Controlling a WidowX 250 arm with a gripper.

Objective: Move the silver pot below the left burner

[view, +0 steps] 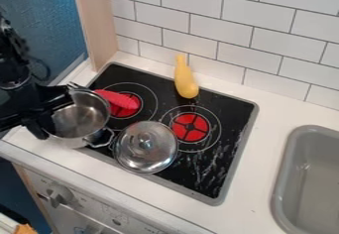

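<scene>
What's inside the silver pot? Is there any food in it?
I see no food in the silver pot, just its shiny bottom and side. The black gripper covers the pot's left edge, so I can't see what's behind there.

Black stovetop (227, 113) with thin white rings around red burners (191, 127); silver pot (78, 119) at left, silver lid (145, 148) near; yellow toy (186, 83) far; grey sink (283, 171) right; white tiles (192, 27), dark-lined like brickwork.
</scene>
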